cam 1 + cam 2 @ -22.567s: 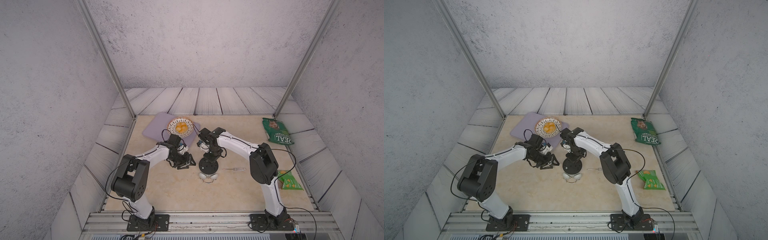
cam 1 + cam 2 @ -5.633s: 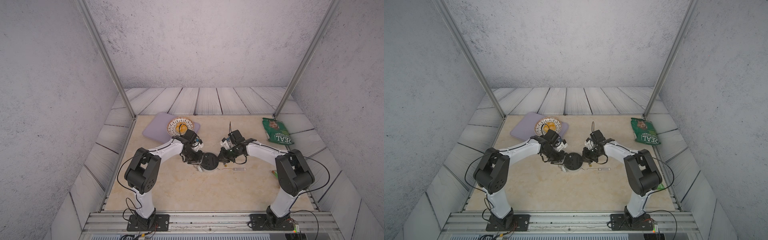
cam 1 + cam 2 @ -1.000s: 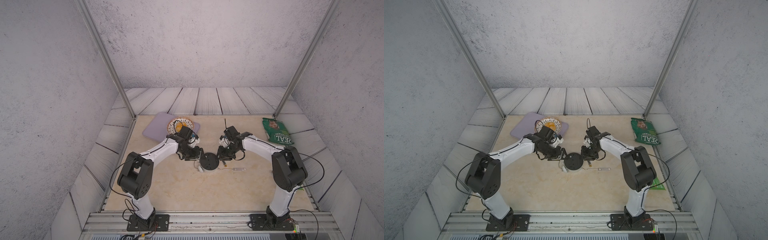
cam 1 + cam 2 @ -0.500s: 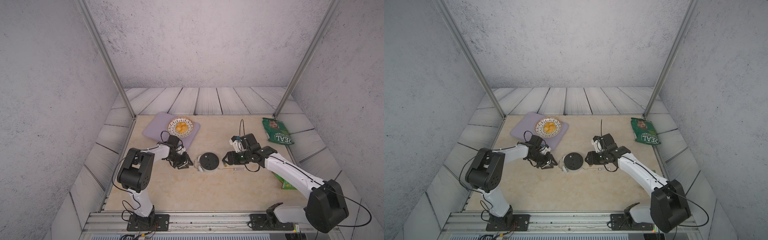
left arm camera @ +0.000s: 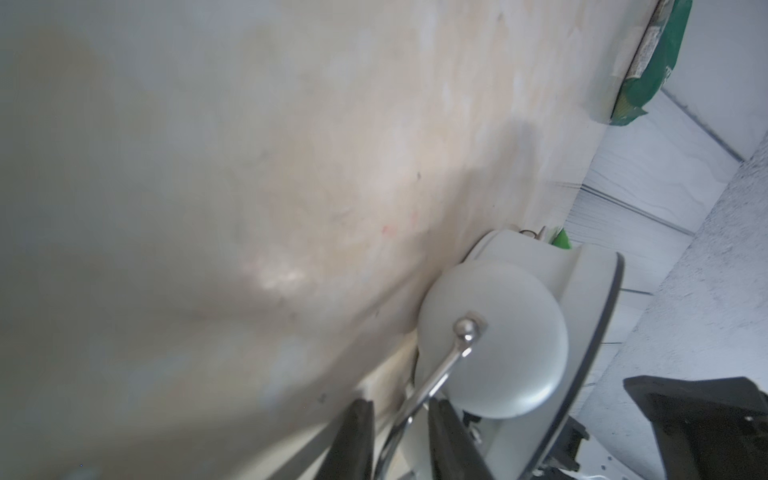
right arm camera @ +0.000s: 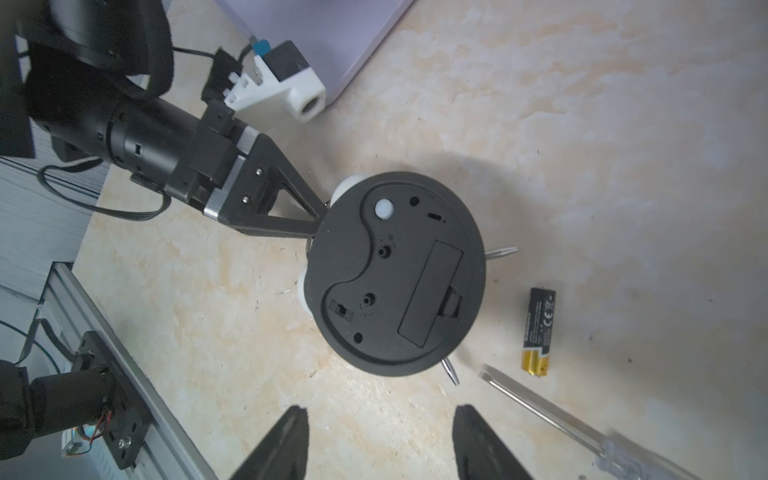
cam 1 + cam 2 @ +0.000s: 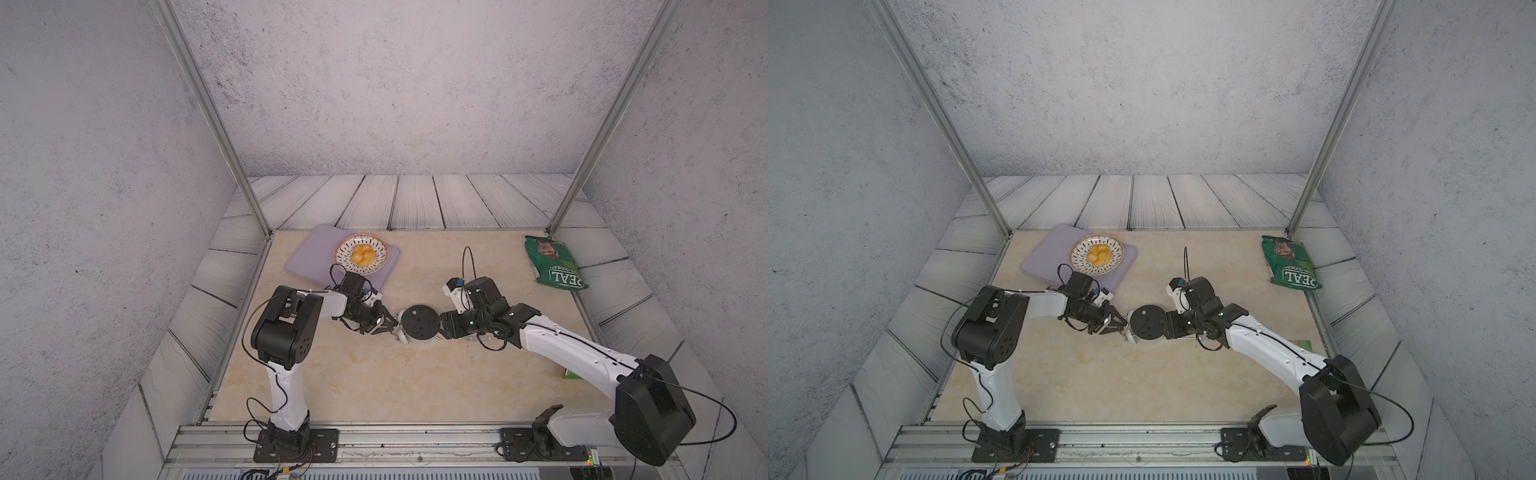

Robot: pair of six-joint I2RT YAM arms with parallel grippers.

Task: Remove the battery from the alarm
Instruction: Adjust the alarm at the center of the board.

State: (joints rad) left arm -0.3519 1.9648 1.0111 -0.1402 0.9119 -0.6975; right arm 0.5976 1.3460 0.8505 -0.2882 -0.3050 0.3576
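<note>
Both arms back at the alarm (image 7: 419, 325): left fingers (image 5: 357, 440), 9 o'clock, narrowed about its handle (image 5: 440, 374), grip unclear; right fingers (image 6: 286, 444), 3 o'clock, apart. The battery (image 6: 538, 332) lies on the worktop (image 6: 582, 124) beside it; removal judged complete.

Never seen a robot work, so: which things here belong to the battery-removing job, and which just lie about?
Job: alarm, lying back up; battery, already out beside it.
Lying about: screwdriver, bowl, purple mat, green bag, green packet.
</note>
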